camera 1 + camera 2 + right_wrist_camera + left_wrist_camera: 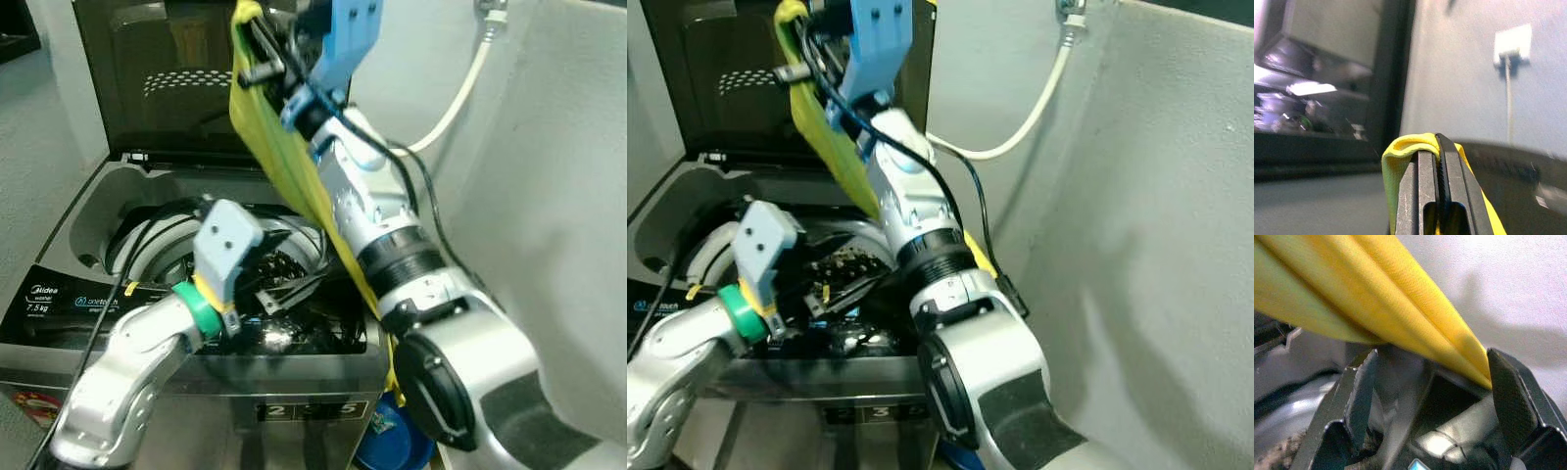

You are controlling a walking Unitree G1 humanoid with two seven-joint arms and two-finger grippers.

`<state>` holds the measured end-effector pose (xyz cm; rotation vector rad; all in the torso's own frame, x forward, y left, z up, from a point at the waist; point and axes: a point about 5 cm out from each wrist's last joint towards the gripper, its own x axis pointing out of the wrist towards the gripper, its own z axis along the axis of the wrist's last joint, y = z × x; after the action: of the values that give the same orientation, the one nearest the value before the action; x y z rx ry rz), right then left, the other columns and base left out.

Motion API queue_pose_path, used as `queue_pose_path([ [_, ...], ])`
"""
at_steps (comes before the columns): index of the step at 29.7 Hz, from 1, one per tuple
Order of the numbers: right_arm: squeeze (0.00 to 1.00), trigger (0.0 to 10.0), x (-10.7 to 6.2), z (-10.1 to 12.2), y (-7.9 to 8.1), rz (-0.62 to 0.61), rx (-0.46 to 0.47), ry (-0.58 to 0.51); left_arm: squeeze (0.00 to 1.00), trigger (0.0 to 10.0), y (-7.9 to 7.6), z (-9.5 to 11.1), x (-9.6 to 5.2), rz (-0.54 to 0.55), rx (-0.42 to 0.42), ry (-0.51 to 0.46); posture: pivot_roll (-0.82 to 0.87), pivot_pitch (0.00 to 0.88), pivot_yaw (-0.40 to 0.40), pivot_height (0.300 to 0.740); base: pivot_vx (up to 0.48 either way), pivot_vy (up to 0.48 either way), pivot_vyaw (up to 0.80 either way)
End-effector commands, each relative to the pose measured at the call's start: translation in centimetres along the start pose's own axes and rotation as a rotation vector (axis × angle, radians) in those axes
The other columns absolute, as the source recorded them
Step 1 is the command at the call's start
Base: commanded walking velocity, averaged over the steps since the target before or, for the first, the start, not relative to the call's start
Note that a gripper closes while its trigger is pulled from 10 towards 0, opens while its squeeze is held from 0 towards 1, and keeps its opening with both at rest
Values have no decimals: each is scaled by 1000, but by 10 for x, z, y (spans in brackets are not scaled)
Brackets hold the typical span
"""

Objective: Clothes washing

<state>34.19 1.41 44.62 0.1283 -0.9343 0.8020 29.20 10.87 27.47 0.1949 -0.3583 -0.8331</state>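
Observation:
A yellow cloth (pixel 284 157) hangs in a long fold from my right gripper (pixel 257 44), which is raised high in front of the open lid and shut on the cloth's top edge (pixel 1398 156). The cloth trails down along my right arm, past the machine's front right corner. The top-loading washing machine (pixel 59 294) stands open, with its drum (pixel 294 250) dark inside. My left gripper (pixel 282 292) hovers low over the drum mouth and is open. From the left wrist, the cloth (pixel 1376 289) runs just above its two spread fingers (pixel 1511 401).
The raised lid (pixel 167 78) stands behind the drum. A white hose (pixel 460 98) runs up the wall at the right, and a light wall panel closes in on that side. A blue object (pixel 397 436) lies on the floor by the machine's front.

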Motion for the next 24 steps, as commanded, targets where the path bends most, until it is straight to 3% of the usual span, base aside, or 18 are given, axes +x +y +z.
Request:
queue_pose_path([
  [1,0,10000,7,21,3,49,32,-105,0,10000,12,-3,8,28,-22,-12,17,73,33,740,0,0,0],
  [3,0,10000,7,26,2,63,52,-133,0,10000,19,-3,12,42,-48,-24,17,73,33,740,0,0,0],
  [5,0,10000,4,33,-1,78,82,-167,0,10000,39,-3,18,93,-81,-51,14,75,41,740,0,0,0],
  [9,0,10000,-2,35,-5,91,100,-181,0,10000,80,-3,24,266,-64,-60,9,79,47,740,0,0,0],
  [11,0,10000,-2,35,-5,91,100,-181,0,10000,80,-3,24,266,-64,-60,9,79,47,740,0,0,0],
  [13,0,10000,-7,33,-13,64,97,-174,0,10000,103,-1,21,386,-14,-39,1,83,57,740,0,0,0],
  [15,0,10000,-10,32,-17,51,91,-172,0,10000,112,0,19,438,9,-33,1,83,57,740,0,0,0],
  [17,0,10000,-25,33,-42,-21,65,-157,0,10000,130,10,8,560,151,-3,-1,87,64,740,0,0,0],
  [21,0,10000,-46,32,-69,-109,11,-127,0,10000,147,30,-6,686,285,-28,1,92,70,740,0,0,0],
  [22,0,10000,-46,32,-69,-109,11,-127,0,10000,147,30,-6,686,285,-28,1,92,70,740,0,0,0],
  [24,0,10000,-54,31,-79,-146,-13,-109,0,10000,154,41,-14,762,361,-50,-5,91,71,740,0,0,0],
])
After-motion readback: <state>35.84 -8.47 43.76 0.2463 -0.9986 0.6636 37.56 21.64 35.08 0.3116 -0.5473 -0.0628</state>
